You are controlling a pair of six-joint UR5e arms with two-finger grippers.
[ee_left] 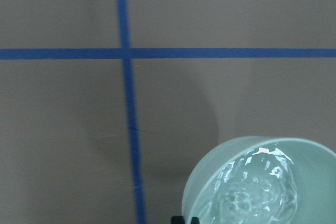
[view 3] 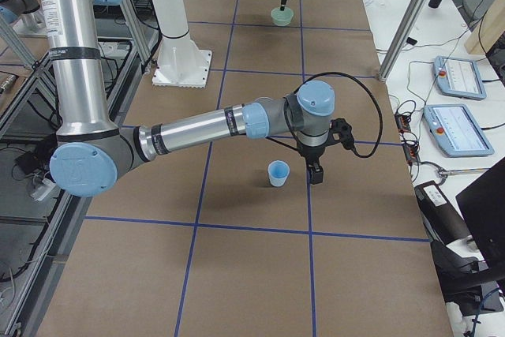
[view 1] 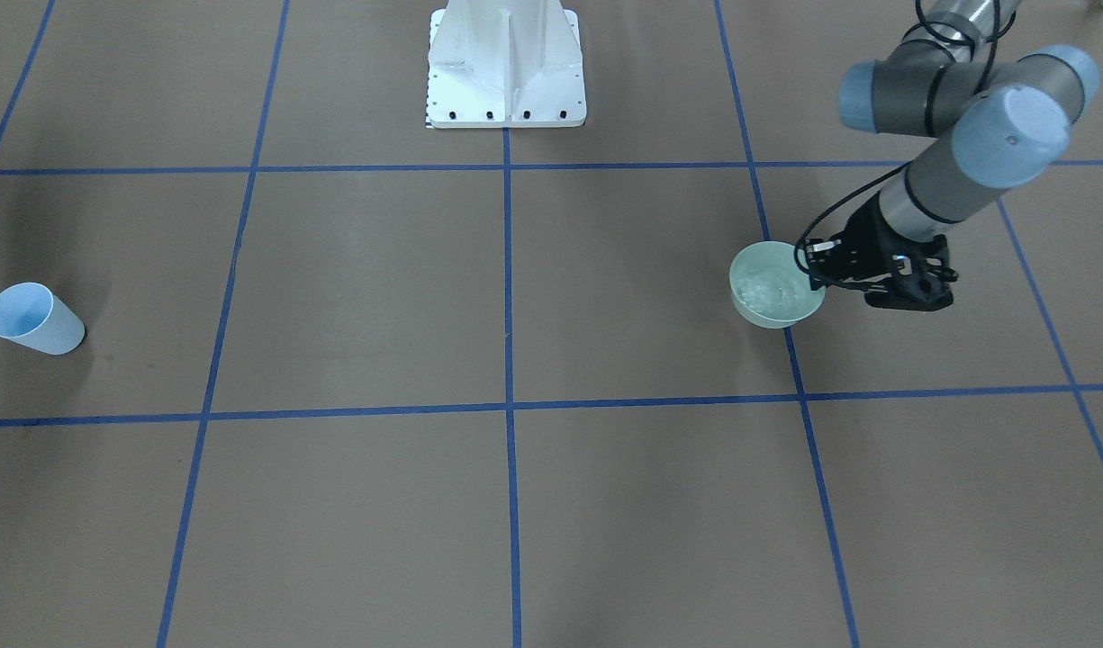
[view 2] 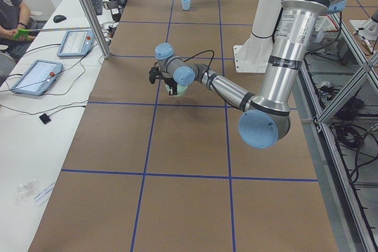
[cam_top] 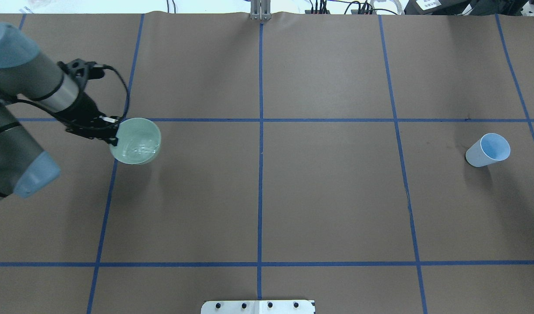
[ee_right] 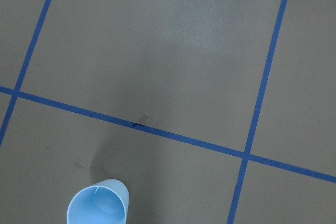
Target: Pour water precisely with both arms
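A pale green bowl (cam_top: 135, 141) holds water (cam_top: 138, 148) that shows as a rippled, glossy sheen, also seen in the left wrist view (ee_left: 257, 187). My left gripper (cam_top: 115, 136) is shut on the bowl's near rim, and the bowl (view 1: 776, 285) seems to hang just above the table. A light blue cup (cam_top: 488, 150) stands upright and apart at the table's other end. My right gripper (view 3: 316, 175) shows only in the exterior right view, just beside the cup (view 3: 278, 173); it is open. The right wrist view looks down at the cup (ee_right: 98, 205).
The white bolted pedestal (view 1: 506, 67) stands at the robot's edge of the table. Blue tape lines (cam_top: 260, 131) divide the brown table cover. Tablets (view 2: 35, 75) and a seated person (view 2: 12, 16) are on a side bench beyond the far edge.
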